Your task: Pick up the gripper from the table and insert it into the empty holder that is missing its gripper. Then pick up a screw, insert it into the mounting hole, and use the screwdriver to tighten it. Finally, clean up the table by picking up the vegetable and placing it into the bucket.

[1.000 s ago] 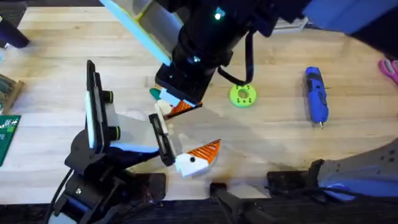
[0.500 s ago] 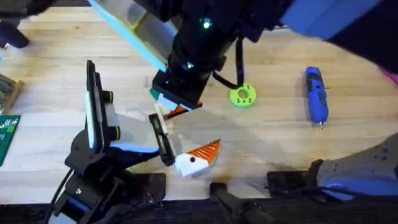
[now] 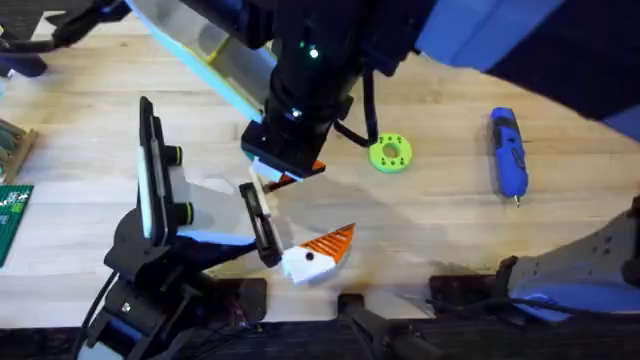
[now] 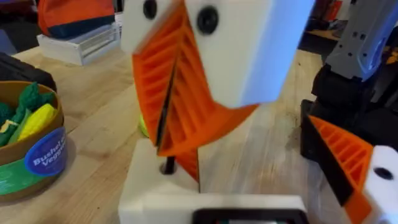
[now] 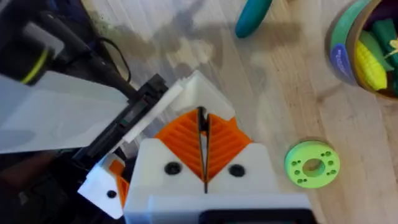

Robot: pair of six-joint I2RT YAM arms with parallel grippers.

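Observation:
My right gripper (image 3: 283,172) (image 5: 204,146) (image 4: 166,118) reaches across the middle, its orange ribbed fingers shut over my left arm's holder. The orange and white finger piece is set in that holder (image 4: 163,198) (image 5: 194,90), with a screw at its mounting hole (image 4: 168,167). My left gripper (image 3: 290,220) (image 4: 261,180) is open, its two orange fingers (image 3: 330,243) (image 4: 339,155) standing apart. The blue screwdriver (image 3: 507,152) lies at the right. The teal vegetable (image 5: 254,15) lies on the wood near the bucket (image 5: 339,38) (image 4: 38,163). The screw is at the tips of my right gripper.
A flat green ring disc (image 3: 390,153) (image 5: 312,165) lies just right of the right gripper. The bucket holds green and yellow toys. A green circuit board (image 3: 12,215) sits at the left edge. White boxes (image 4: 81,43) stand behind. The right arm's base (image 3: 560,275) fills the lower right.
The right arm has shifted slightly down and toward the bases, still shut over the left arm's holder. The teal piece beside it is now covered in the overhead view.

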